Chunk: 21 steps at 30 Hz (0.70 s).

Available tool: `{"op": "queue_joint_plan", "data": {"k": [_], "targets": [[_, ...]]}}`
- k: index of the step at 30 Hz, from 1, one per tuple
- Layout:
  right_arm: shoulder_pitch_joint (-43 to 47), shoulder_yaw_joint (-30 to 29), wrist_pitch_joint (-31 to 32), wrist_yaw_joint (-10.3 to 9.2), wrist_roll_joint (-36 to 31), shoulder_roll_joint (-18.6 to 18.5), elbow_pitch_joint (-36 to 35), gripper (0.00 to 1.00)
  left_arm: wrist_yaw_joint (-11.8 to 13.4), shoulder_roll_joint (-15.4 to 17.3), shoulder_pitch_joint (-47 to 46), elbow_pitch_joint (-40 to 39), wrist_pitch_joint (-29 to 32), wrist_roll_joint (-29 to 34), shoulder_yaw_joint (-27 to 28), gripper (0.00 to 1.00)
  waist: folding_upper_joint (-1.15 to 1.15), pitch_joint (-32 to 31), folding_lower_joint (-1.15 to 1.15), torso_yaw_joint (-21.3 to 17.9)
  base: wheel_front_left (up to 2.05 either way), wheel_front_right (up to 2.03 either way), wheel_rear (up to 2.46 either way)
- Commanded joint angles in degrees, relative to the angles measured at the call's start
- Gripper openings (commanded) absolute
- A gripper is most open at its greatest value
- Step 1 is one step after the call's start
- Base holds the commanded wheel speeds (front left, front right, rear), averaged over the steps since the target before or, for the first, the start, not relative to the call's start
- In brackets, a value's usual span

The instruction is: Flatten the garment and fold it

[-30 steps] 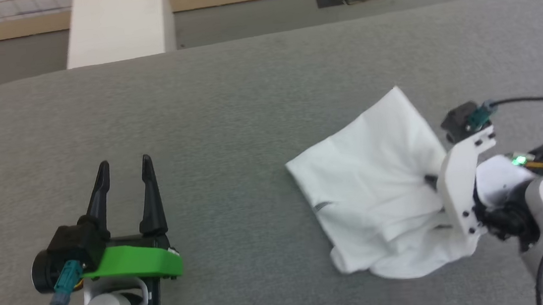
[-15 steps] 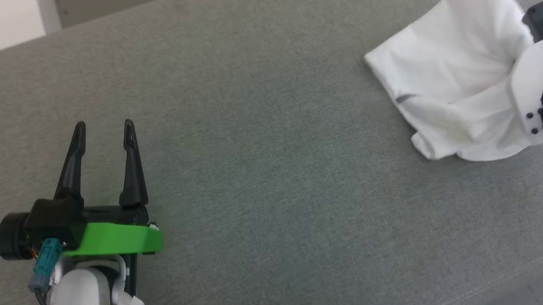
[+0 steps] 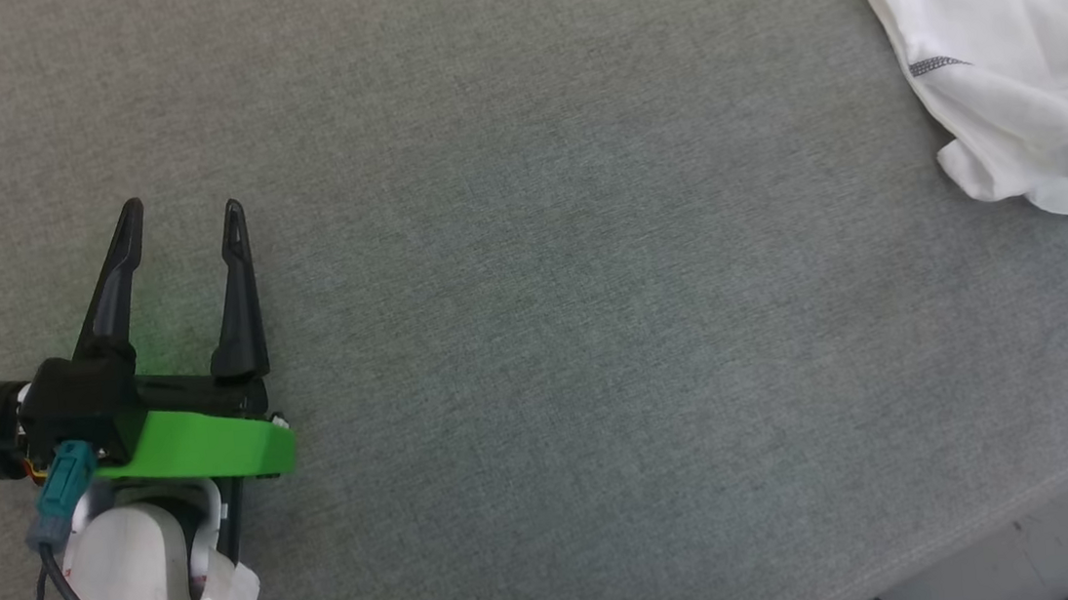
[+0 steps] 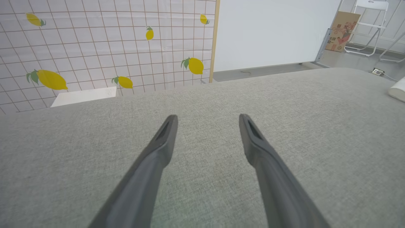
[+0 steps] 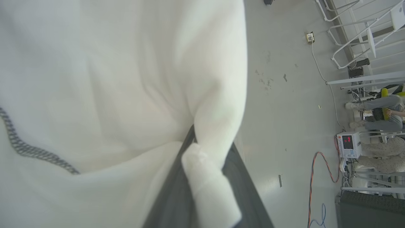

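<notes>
White garment lies bunched on the grey table's right side, one fold clamped tight in the right gripper, likely for spreading. Left gripper hovers well apart, jaws wide, empty.

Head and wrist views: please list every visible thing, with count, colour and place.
grey fabric-covered table: one, grey, across the head view.
thin white fabric T-shirt with dark grey zigzag stitching: one, white, head view's upper right, on the table.
lemon-printed tiled wall: one, white and yellow, behind the table.
flat white box: one, white, between table and wall.
brown cardboard box: one, brown, left wrist view's upper right.
seated person: one, grey trousers, right wrist view's right edge.
left claw: one, black, open over bare table.
right claw: one, dark grey, shut on the T-shirt.
</notes>
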Motion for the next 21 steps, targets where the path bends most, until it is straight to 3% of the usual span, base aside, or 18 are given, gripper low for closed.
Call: {"op": "queue_joint_plan", "data": {"k": [1,3,4,5,11,21], "targets": [[-1.23,-1.13,-0.95,-0.11,-1.31,0.66,0.64,0.00,-0.14,0.49,-1.14,-0.16,0.05,0.20,0.03,1.00,0.00,0.34,-0.01,0.44,0.00,0.00,0.00],[-1.78,-3.23,-1.44,-0.11,-3.29,1.22,1.55,0.00,-0.08,0.47,-1.13,0.16,-0.03,0.09,-0.10,1.00,0.00,-0.20,-0.01,0.67,0.00,0.00,0.00],[-1.99,-4.12,-1.68,-0.11,-4.30,1.56,2.04,0.73,-0.01,0.39,-1.09,0.40,-0.16,-0.02,-0.14,1.00,0.00,-0.70,-0.01,0.79,0.00,0.00,0.00],[-2.12,-4.50,-2.34,-0.11,-5.05,1.78,2.23,1.00,0.05,0.29,-1.04,0.70,-0.30,-0.14,-0.16,1.00,0.00,-1.24,-0.01,0.90,0.00,0.00,0.00],[-1.41,-4.82,-7.47,-0.11,-6.95,2.10,3.26,1.00,0.76,-1.68,0.29,3.74,-1.64,-1.41,-0.54,1.00,0.00,-6.94,-0.01,2.25,0.00,0.00,0.00],[7.28,-0.61,-18.78,-0.11,4.31,4.28,-2.13,1.00,0.78,-5.62,4.35,9.26,-2.81,-5.61,-1.67,1.00,0.00,-18.58,-0.01,8.04,0.00,0.00,0.00]]}}
